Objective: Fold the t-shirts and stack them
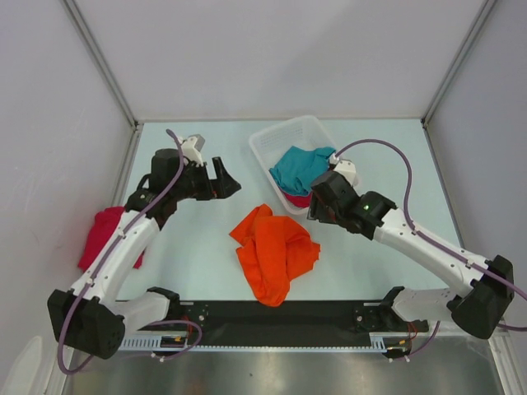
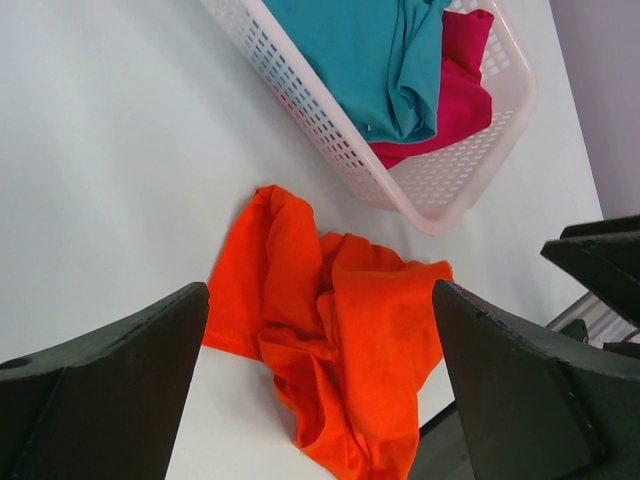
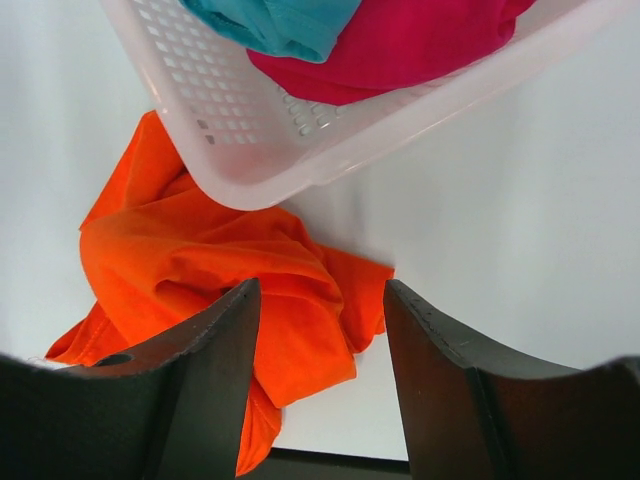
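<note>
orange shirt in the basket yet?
No, the orange t-shirt lies crumpled on the table outside the white basket, which holds the teal t-shirt and a pink t-shirt.

The orange t-shirt (image 1: 274, 253), mid-frame in the top view, is soft matt cloth, creased and rumpled. The teal t-shirt (image 1: 300, 167) and pink t-shirt (image 1: 298, 200) above it look like the same dull knit, as does the second pink t-shirt (image 1: 105, 234) at left. The basket (image 1: 272, 140) is translucent white perforated plastic, slightly glossy. The desk (image 1: 206, 263) is smooth and pale with a faint sheen. The left gripper (image 2: 320, 295) and right gripper (image 3: 322, 300) are matt black and finely grained; the arm shells (image 1: 132, 247) are glossy white plastic.
</note>
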Controlling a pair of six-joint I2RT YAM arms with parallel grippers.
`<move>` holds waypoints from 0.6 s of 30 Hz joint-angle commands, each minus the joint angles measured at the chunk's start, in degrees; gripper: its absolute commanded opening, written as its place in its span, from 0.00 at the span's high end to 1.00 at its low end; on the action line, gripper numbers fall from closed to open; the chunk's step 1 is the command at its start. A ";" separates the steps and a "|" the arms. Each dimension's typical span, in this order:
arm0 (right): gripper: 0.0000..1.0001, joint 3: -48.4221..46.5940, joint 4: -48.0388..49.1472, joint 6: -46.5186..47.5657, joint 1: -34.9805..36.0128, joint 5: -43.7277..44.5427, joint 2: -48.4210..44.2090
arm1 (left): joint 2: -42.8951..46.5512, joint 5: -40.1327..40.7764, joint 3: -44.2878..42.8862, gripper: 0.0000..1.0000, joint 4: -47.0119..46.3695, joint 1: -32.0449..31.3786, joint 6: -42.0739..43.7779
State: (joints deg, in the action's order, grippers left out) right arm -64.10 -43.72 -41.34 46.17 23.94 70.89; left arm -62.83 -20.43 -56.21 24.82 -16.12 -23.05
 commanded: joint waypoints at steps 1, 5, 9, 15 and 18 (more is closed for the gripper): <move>0.42 1.42 3.56 0.65 -0.29 -1.09 -3.56 | -6.49 -1.64 -5.40 0.00 -2.22 -0.49 1.08; 0.42 2.66 3.56 -0.49 -0.29 -2.14 -5.32 | -13.71 -1.99 -8.48 0.00 -6.00 -2.50 -0.42; 0.42 2.92 1.89 -1.02 -0.21 -1.80 -6.99 | -18.99 0.12 -9.01 0.00 -11.44 -5.32 -3.83; 0.42 3.45 -0.31 -1.72 -0.21 -1.88 -10.25 | -26.54 1.09 -7.34 0.00 -24.64 -10.94 -10.08; 0.42 3.01 -1.89 -1.72 -0.12 -2.06 -10.42 | -32.95 1.88 -9.62 0.00 -27.36 -14.11 -10.61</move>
State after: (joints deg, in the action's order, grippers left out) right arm -60.73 -43.46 -42.41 46.11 21.96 61.76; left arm -89.67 -19.64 -63.07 6.02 -26.52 -30.20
